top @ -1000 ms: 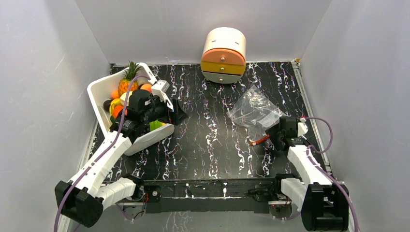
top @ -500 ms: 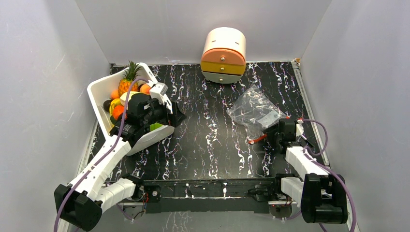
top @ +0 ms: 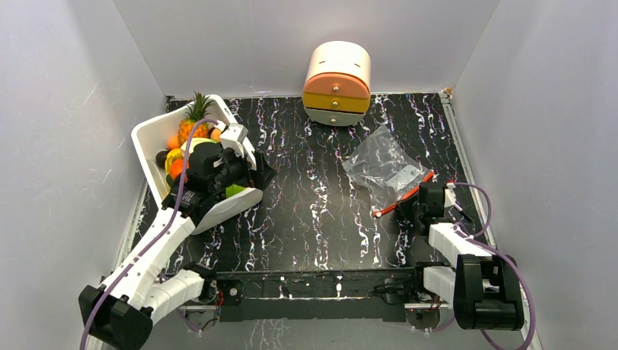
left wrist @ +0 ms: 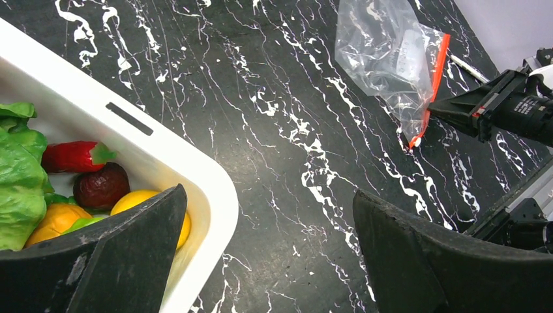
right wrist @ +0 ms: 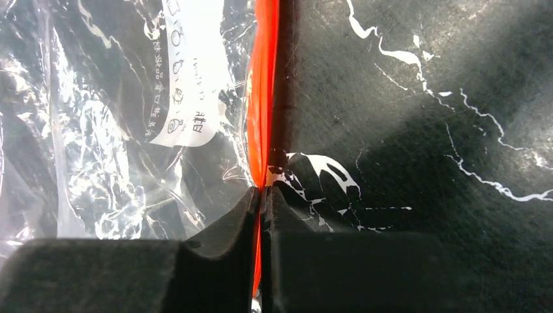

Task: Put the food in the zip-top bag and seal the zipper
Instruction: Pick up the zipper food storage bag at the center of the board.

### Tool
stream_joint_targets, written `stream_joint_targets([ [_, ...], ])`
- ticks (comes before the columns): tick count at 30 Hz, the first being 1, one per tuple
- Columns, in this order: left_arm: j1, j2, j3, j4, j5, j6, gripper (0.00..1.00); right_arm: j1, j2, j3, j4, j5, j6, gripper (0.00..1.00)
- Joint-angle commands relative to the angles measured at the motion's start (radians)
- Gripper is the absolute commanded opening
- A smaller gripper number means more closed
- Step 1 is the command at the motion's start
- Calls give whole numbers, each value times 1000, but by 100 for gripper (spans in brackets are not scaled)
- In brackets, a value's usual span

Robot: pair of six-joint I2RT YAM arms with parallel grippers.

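**Top external, then both wrists: zip-top bag (top: 380, 164) pinched at its mouth, food not yet loaded**

Top external view. The right gripper (top: 417, 198) sits at the near edge of the bag, its jaws pressed together on the zipper (top: 403, 195), which crosses its fingertips. The bag lies flat and looks empty on the table (top: 313, 219), beyond the tips. In my judgement this hold is meant to anchor or lift the mouth so that it can be opened. The left gripper (top: 259, 171) hangs over the near end of the white tub (top: 146, 131), jaws spread wide and holding nothing. The food lies in the tub under and behind it.

Left wrist view. Bare table shows between the spread fingers. The tub's rim passes under the left finger. Inside it, to that finger's left, lie the cabbage (left wrist: 16, 176), the chilli (left wrist: 72, 156) and an orange fruit (left wrist: 59, 218). The bag is well ahead and to the right. The pose looks like a pick not yet begun.

Right wrist view. The two fingers meet with the red strip nipped between them, and it runs straight ahead from the tips. Clear film with a white printed label lies left of the tips, and bare table right. Whether one lip or both is caught cannot be told. If both are caught, the mouth will not open.
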Motion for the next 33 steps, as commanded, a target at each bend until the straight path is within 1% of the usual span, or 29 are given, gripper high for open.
stream_joint_targets([
  [1, -5, -26, -1, 5, -25, 5, 99, -7, -31, -1, 6, 14, -52, 0],
  [4, -6, -13, 7, -4, -26, 5, 99, -5, -91, 26, 2, -37, -104, 0],
  [6, -5, 1, 17, -5, -25, 5, 96, -5, -139, 66, 0, -98, -150, 0],
  [10, -5, 18, 25, 1, -19, -14, 94, -5, -218, 183, -101, -128, -232, 0],
  [14, -5, 46, 35, 2, -24, -43, 96, -5, -252, 240, -177, -180, -270, 0],
  [19, -5, 115, 98, -45, 58, -49, 94, -4, -257, 319, -228, -291, -305, 0],
  [22, -8, 148, 130, -45, 136, -79, 91, 10, -243, 387, -274, -330, -359, 0],
  [26, -11, 190, 174, -4, 251, -163, 88, 75, -217, 467, -291, -388, -411, 0],
  [28, -14, 209, 189, 26, 291, -193, 87, 140, -204, 507, -275, -405, -426, 0],
  [30, -17, 218, 189, 64, 293, -204, 87, 205, -198, 531, -240, -418, -448, 0],
  [33, -17, 229, 195, 76, 248, -202, 87, 285, -187, 567, -205, -445, -487, 0],
])
